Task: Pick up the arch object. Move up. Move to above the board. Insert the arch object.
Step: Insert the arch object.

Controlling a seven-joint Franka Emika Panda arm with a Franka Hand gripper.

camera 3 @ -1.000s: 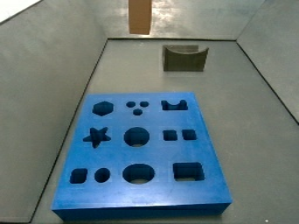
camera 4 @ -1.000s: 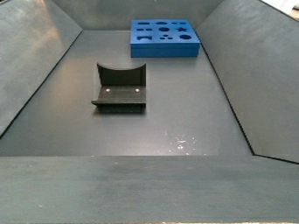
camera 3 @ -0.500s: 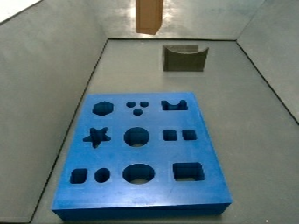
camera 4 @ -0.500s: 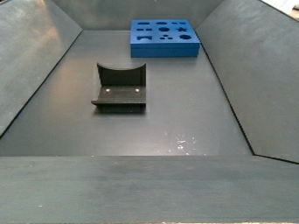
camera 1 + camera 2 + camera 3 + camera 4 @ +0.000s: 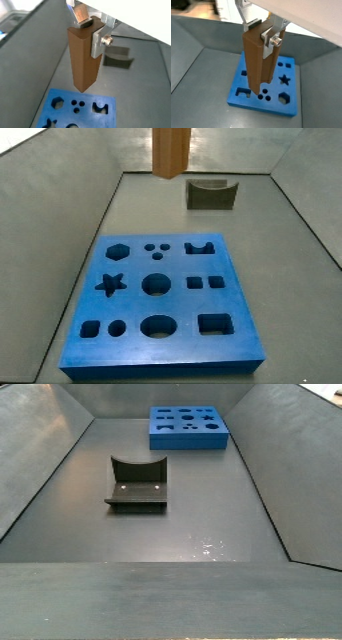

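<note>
Tool (image 5: 91, 31) clamps tall orange-brown wooden column (image 5: 83, 60) upright; blue cut-out board (image 5: 264, 87) below. Centre over arch slot before lowering.

Lab test rig, prob. a robotics bench: bare grey bin w/ sloped walls (image 5: 40, 474), blue board (image 5: 163, 308) w/ shaped cut-outs below the gripper (image 5: 89, 31), jaws clamped on the arch (image 5: 84, 60), dark fixture (image 5: 138, 484) well apart.

1. arch object (image 5: 170, 152) – top cut off by frame edge in a side view.
2. gripper (image 5: 90, 25) – out of frame in both side views.
3. board (image 5: 107, 118) – cropped at frame edge in a wrist view.
</note>
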